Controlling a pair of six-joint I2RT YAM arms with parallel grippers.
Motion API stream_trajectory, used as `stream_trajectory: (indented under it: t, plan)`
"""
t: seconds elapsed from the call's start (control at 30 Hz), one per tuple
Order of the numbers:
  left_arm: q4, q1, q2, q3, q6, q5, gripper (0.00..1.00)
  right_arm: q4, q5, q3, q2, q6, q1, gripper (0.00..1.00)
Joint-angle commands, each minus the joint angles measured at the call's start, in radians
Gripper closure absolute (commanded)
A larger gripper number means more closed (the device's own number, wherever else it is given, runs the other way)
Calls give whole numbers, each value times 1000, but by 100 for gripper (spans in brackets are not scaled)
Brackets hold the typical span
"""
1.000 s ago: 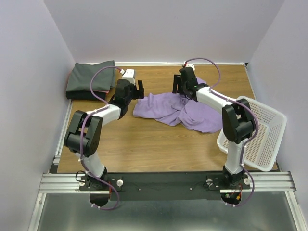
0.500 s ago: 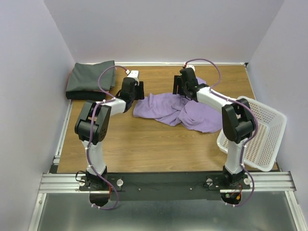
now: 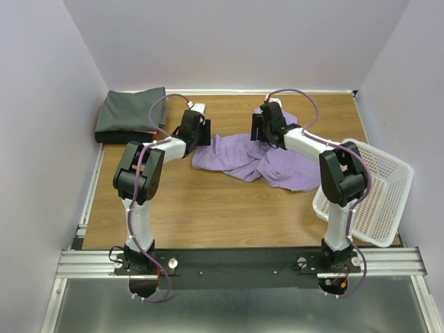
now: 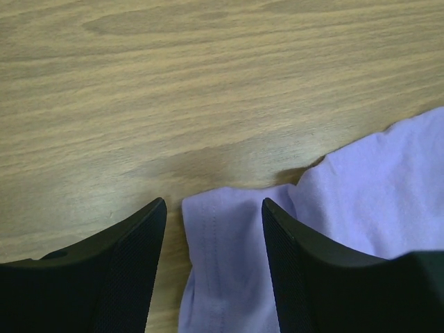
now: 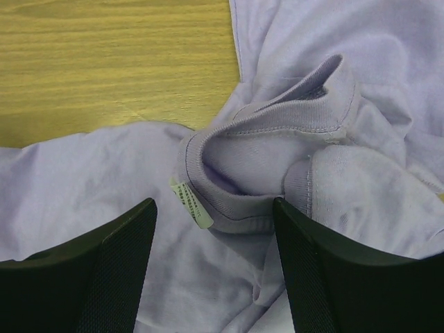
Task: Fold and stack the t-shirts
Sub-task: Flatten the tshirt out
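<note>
A crumpled lavender t-shirt (image 3: 257,159) lies on the wooden table (image 3: 208,208) at the middle back. My left gripper (image 3: 202,133) is open at the shirt's left edge; in the left wrist view its fingers (image 4: 132,270) straddle a hemmed corner of the lavender shirt (image 4: 222,257). My right gripper (image 3: 262,133) is open over the shirt's far edge; in the right wrist view its fingers (image 5: 111,277) stand on either side of the ribbed collar (image 5: 236,201) with a small pale label. A folded dark grey t-shirt (image 3: 130,111) lies at the back left, with a pinkish edge under it.
A white plastic mesh basket (image 3: 371,191) sits tilted at the right edge of the table. Lavender walls close in the left, back and right sides. Bare wood lies in front of the shirt.
My left gripper has moved down at the lavender shirt's left corner. My right gripper has barely shifted over the collar.
</note>
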Motion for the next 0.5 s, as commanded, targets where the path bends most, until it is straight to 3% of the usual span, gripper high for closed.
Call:
stream_trajectory:
  t: [0.0,0.2,0.3,0.37,0.4,0.47]
  plan:
    - [-98,-7,61,86,20,16,35,22,-30,-24,-33,0,-10,26]
    - [-150,-15,105,114,5,0,53,38,-41,-55,-65,-5,-21,26]
    - [-147,-18,102,108,0,-1,69,44,-47,-66,-71,-6,-32,26]
    - [-134,-18,90,95,-9,-4,90,50,-54,-73,-76,-5,-39,33]
    - [-127,-18,75,81,-9,-10,97,51,-69,-73,-74,-8,-48,39]
    - [-109,-18,47,67,-13,-23,100,53,-95,-64,-71,-14,-59,78]
